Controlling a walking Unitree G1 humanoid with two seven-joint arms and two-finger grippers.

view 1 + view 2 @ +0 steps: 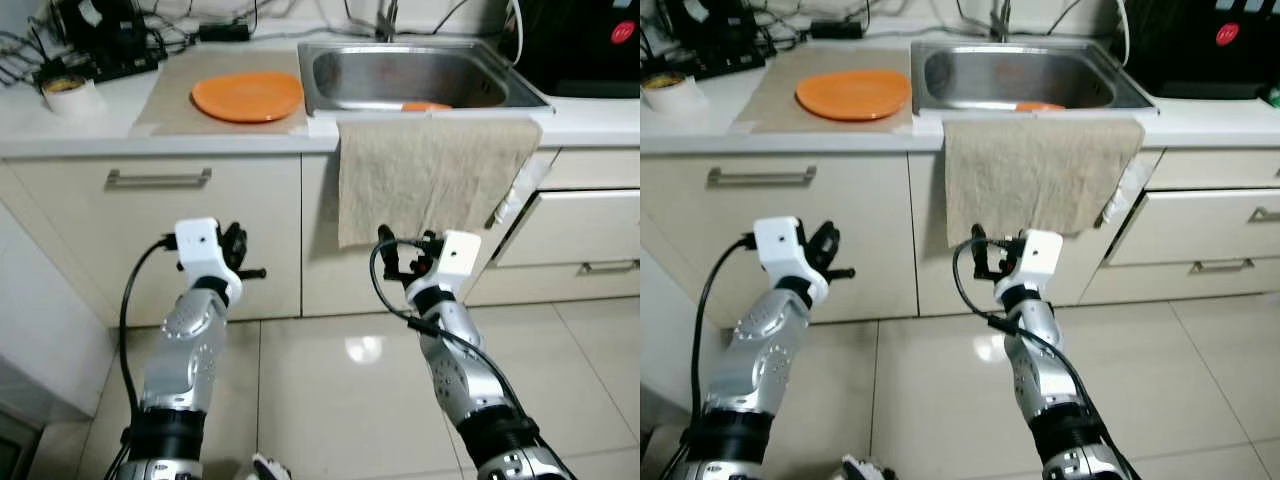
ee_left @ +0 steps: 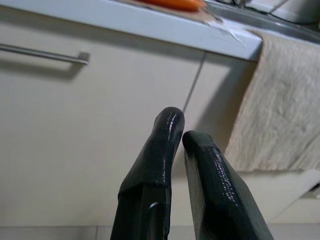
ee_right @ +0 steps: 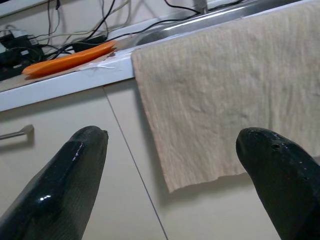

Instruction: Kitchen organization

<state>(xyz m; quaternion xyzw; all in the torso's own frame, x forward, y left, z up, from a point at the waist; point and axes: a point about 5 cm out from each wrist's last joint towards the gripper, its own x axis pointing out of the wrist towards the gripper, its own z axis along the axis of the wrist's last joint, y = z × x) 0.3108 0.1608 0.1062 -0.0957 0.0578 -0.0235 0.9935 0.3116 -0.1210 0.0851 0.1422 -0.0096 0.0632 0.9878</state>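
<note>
An orange plate (image 1: 248, 96) lies on a mat on the counter, left of the steel sink (image 1: 330, 70). Another orange item (image 1: 427, 105) rests inside the sink. A beige towel (image 1: 430, 180) hangs over the counter edge in front of the sink, down the cabinet front. My left gripper (image 2: 179, 127) is shut with nothing in it, held before the cabinet door below the plate. My right gripper (image 3: 172, 137) is open and empty, just below the towel's lower left corner, pointing at the cabinet.
A drawer handle (image 1: 158, 178) runs across the left cabinet front. A small cup (image 1: 68, 95) and tangled cables sit at the back left of the counter. A black appliance (image 1: 590, 40) stands at the right. Drawers (image 1: 585, 230) fill the right side; glossy tile floor (image 1: 350, 380) lies below.
</note>
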